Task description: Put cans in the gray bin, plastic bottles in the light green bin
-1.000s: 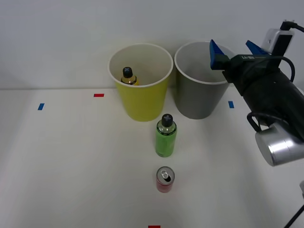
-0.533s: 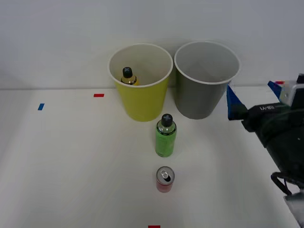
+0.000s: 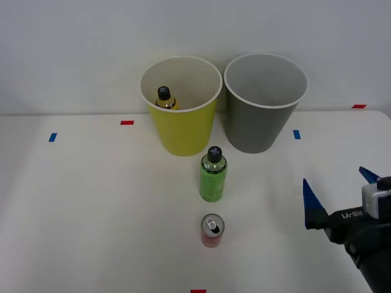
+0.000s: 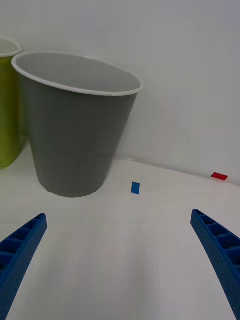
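Gripper (image 3: pixel 338 188) open, empty, low at table's (image 3: pixel 91 213) right, so I can approach the red can (image 3: pixel 212 230). Green bottle (image 3: pixel 213 174) upright nr green bin (image 3: pixel 181 104); gray bin (image 3: pixel 264 101) alongside.

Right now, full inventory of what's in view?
Yellow-green bin: 1, back of table, left of the gray bin.
Gray bin: 1, dark gray with pale rim, back of table.
Yellow bottle: 1, black cap, inside the yellow-green bin.
Green bottle: 1, black cap, upright in front of the bins.
Red can: 1, silver top, upright, nearer than the green bottle.
Tape marks: red and blue, scattered on the white table.
Right pincer: blue, open, holding nothing, near right of table.
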`<action>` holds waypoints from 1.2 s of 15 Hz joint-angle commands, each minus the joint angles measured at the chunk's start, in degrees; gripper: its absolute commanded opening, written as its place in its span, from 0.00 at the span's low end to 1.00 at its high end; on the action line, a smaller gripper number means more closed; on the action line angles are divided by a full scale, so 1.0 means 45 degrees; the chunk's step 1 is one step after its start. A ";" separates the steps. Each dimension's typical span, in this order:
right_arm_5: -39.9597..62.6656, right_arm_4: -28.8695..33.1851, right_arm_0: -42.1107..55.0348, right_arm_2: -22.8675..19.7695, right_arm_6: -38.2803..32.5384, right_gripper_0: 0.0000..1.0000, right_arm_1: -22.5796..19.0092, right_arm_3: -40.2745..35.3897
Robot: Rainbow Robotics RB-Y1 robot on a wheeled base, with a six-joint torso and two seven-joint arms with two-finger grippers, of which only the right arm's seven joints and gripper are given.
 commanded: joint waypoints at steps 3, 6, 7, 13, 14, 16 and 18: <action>-0.2317 0.0864 0.2492 0.0003 -0.0073 1.00 0.1154 0.0015; -0.3099 0.1567 0.3800 -0.0055 -0.0053 1.00 0.1564 0.0015; -0.3314 0.1860 0.4308 -0.0114 -0.0053 1.00 0.1720 0.0015; -0.4485 0.2739 0.6124 -0.0329 -0.0053 1.00 0.1896 0.0288; -0.5814 0.2641 0.6124 -0.0778 -0.0151 1.00 0.2052 0.1011; -0.8978 0.1528 0.5734 -0.1891 -0.0326 1.00 0.2443 0.2964; -1.0814 0.1352 0.5675 -0.2321 -0.0170 1.00 0.2638 0.4058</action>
